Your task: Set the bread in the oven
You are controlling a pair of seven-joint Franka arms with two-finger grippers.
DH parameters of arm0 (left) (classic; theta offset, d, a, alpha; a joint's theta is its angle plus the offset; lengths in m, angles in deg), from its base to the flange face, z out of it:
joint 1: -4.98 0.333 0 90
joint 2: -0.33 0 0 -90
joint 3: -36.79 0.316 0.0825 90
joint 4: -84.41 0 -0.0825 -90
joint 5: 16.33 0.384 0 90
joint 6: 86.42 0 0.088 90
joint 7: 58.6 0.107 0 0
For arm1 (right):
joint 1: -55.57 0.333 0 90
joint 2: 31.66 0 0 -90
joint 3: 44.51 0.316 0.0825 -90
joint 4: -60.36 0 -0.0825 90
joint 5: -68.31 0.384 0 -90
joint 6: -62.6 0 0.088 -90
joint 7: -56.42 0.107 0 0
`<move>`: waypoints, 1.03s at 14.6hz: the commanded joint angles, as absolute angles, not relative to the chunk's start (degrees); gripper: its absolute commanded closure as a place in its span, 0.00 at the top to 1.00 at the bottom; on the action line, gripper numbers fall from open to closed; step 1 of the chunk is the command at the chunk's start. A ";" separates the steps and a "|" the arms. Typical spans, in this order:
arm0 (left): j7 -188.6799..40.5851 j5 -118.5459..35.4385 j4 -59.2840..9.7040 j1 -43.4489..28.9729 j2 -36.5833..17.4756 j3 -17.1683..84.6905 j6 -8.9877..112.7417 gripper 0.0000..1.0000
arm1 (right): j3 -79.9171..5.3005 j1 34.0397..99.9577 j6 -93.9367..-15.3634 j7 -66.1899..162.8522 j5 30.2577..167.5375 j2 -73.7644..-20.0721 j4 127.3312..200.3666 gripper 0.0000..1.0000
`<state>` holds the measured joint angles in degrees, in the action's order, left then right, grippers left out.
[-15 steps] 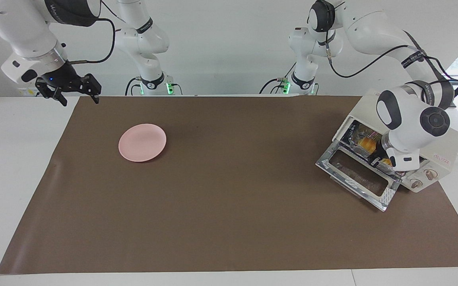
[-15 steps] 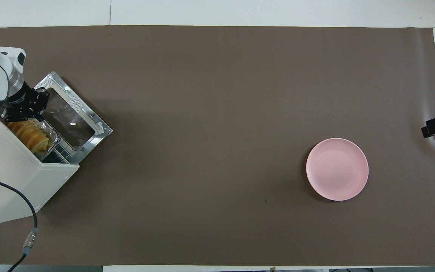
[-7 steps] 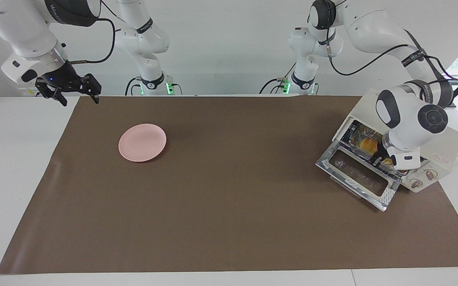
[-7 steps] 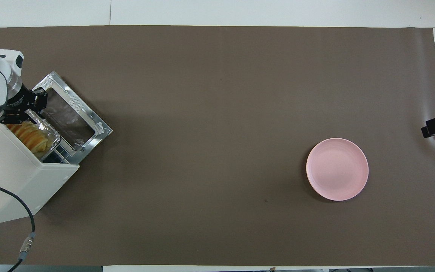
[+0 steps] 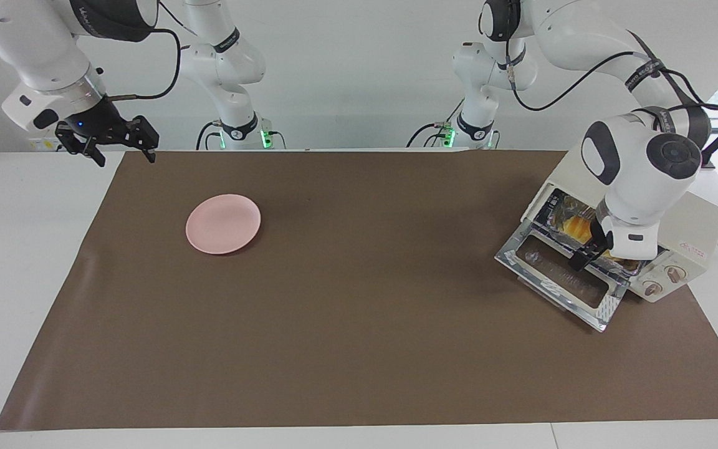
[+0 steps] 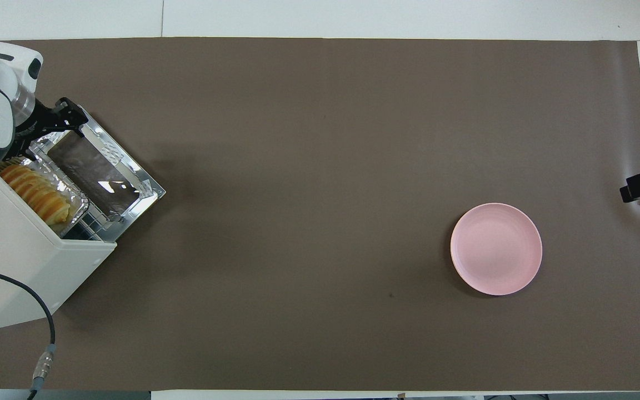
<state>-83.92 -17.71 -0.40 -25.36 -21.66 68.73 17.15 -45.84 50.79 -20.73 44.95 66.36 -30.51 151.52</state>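
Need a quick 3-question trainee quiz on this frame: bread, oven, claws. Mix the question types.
1. True or false: the bread lies in the foil tray inside the oven, whose door is dropped open.
2. Where is the left claw? A) over the open door, holding nothing B) shut on the bread C) over the pink plate
3. Fill in: the right claw waits up in the air, open, over the table edge at the ____ arm's end.

Key: 1 true; 2 A; 3 right
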 commanded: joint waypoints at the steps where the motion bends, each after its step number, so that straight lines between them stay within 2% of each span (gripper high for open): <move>1: -78.68 -17.03 2.84 -27.01 -18.23 67.91 10.73 1.00 | -45.48 50.39 -20.37 43.76 65.94 -29.73 152.21 1.00; 4: -67.07 -17.21 2.58 -27.72 -10.41 67.29 1.67 1.00 | -45.48 50.39 -20.37 43.76 65.94 -29.73 152.21 1.00; 8: -54.41 -17.21 2.49 -29.21 -3.73 67.29 -6.95 1.00 | -45.48 50.39 -20.37 43.76 65.94 -29.73 152.21 1.00; 12: -53.60 -17.21 2.41 -28.34 -1.17 66.59 -11.18 1.00 | -45.48 50.39 -20.37 43.76 65.94 -29.73 152.29 1.00; 13: -53.68 -17.21 2.49 -26.85 -0.38 64.58 -12.32 1.00 | -45.48 50.39 -20.37 43.76 65.94 -29.73 152.29 1.00; 15: -53.68 -17.21 1.88 -12.58 -0.02 50.56 -11.55 1.00 | -45.48 50.39 -20.37 43.76 65.94 -29.73 152.21 1.00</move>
<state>-54.35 -17.71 3.71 -22.21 -1.42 59.78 -11.90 -45.84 50.79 -20.73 44.95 66.36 -30.51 151.52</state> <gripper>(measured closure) 0.000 0.000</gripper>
